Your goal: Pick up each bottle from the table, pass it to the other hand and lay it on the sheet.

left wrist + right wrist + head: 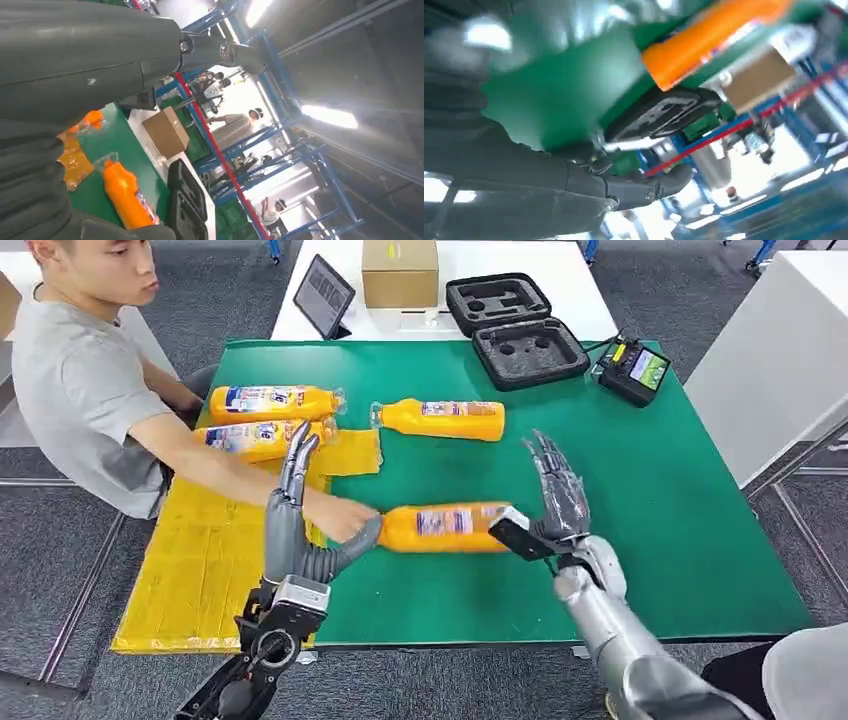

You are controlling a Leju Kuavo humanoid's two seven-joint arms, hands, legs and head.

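A green tabletop [650,490] fills the head view, with a yellow sheet [200,570] lying over its left edge. Near the front, an orange bottle [445,527] lies on its side between the two robot hands. The left robot hand [295,520] stands upright at the bottle's left end, fingers straight and pointing away from the robot, thumb angled toward the bottle; whether it touches the bottle cannot be told, since a person's hand [340,517] rests right at that end. The right robot hand [555,505] is at the bottle's right end, fingers spread and raised, with its dark wrist housing in front of the end of the bottle; it does not wrap around it. Two more orange bottles lie on their sides at the far end of the sheet, one [272,402] behind the other [262,438]. A fourth orange bottle [440,420] lies on the bare green surface just right of them, cap pointing left. The person [85,380], in a grey T-shirt, sits at the left side and reaches an arm across the sheet. Beyond the green surface sit a cardboard box [400,272] and a tablet [323,295]; at its far edge are an open black foam case [515,328] and a small black device [633,370] with a lit screen.
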